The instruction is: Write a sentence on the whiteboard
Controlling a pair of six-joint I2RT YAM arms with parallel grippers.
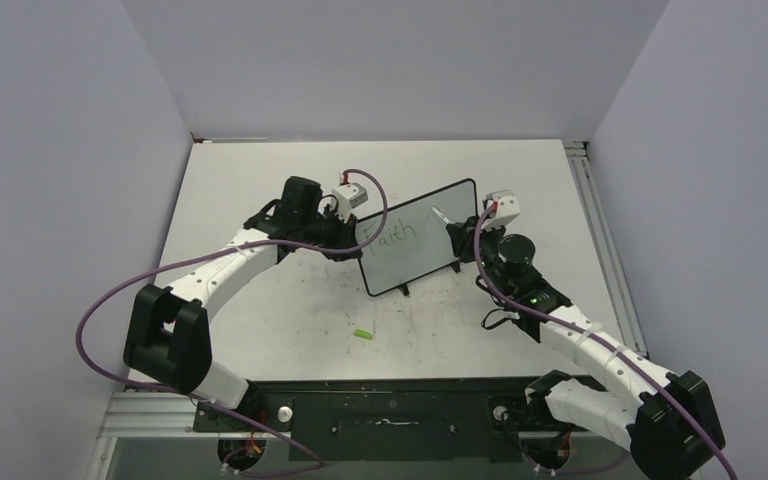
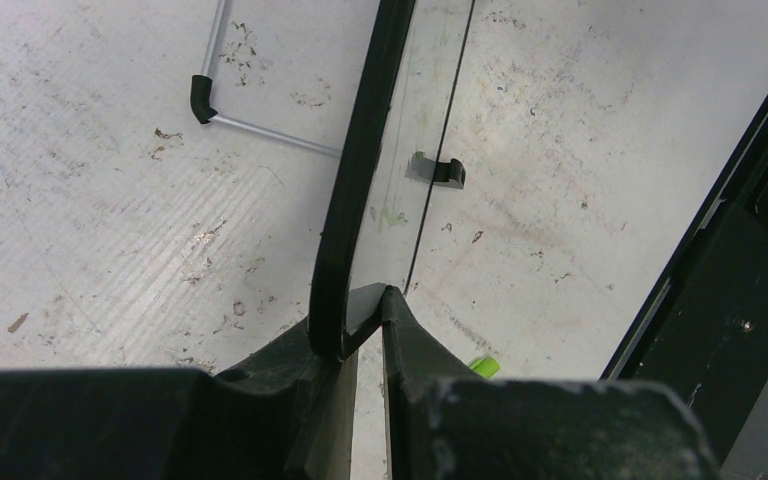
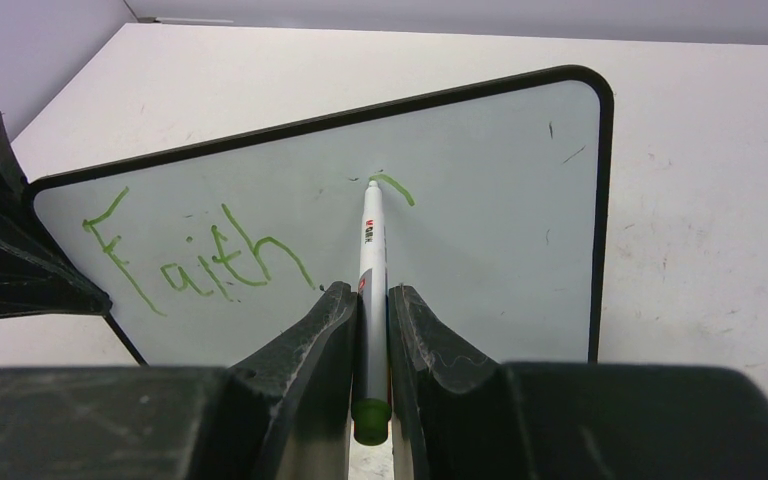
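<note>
The whiteboard (image 1: 430, 250) stands upright on the table, mid-scene, slightly turned. My left gripper (image 1: 348, 240) is shut on its left edge; in the left wrist view the black frame (image 2: 355, 180) sits pinched between the jaws of this gripper (image 2: 365, 310). The sentence (image 3: 195, 255) reads "Faith" in green, with a short curved green stroke (image 3: 396, 186) to its right. My right gripper (image 3: 370, 295) is shut on a white marker (image 3: 371, 240) with a green end. The marker's tip touches the board at that stroke. From above, the marker (image 1: 441, 214) slants onto the board from the right gripper (image 1: 457, 235).
A small green marker cap (image 1: 363, 332) lies on the table in front of the board, also in the left wrist view (image 2: 483, 366). A black foot (image 1: 406, 290) props the board. A wire stand (image 2: 260, 130) lies behind it. Walls enclose the table's left, back and right.
</note>
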